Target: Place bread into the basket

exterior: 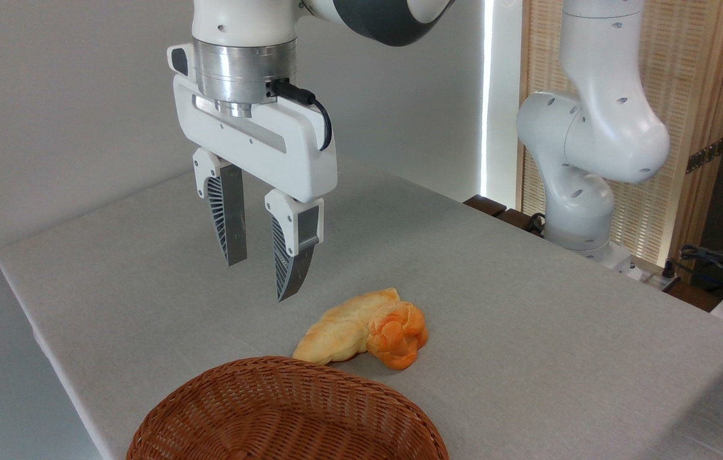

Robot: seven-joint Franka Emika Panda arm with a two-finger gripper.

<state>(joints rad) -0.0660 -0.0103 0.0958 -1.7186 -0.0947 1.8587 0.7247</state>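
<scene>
You have bare cloth all round the gripper: the table runs wide to the right, and its left edge lies well clear of the fingers. The basket sits at the near edge, partly cut off by the frame. The arm comes down from the top, wrist vertical, fingers pointing at the table and hanging above it, parted with nothing between them. You have one bread, resting on the cloth just right of the fingers and beyond the basket, touching one pale pastry on its left. One basket, holding nothing you can see.
</scene>
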